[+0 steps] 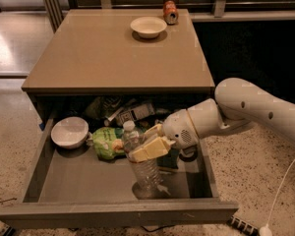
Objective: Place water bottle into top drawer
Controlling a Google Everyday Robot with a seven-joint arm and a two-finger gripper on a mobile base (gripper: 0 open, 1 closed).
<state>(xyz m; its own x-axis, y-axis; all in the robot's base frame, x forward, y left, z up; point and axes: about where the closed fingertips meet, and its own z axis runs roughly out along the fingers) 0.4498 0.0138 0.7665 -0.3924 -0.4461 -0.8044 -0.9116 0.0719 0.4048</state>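
**Failure risks**

1. Tip-over on release. The water bottle (147, 175) stood upright and tall inside the top drawer (78, 183), held high on its body, near the shoulder. It could not be determined whether the base had reached the drawer floor. Release above the floor would probably have let the bottle drop and topple.
2. Contact with neighbouring items. A green bag (107, 144) lay just beside the bottle at 9 o'clock, with a white bowl (69, 131) further out at 10 o'clock. Dark clutter (132, 112) filled the rear of the drawer at 12 o'clock. Sideways drift toward 9 o'clock would probably have pushed the bag.
3. Drag on withdrawal. If the fingers had not parted fully, the retreating arm would likely have pulled the bottle over toward 3 o'clock.

**End effector**

The gripper (141, 144) hung over the right half of the drawer, reaching in from 3 o'clock. Its tan fingers (150, 149) were closed around the bottle's upper body, one in front and one behind. Only the bottle was held. No contact with the drawer walls was visible.
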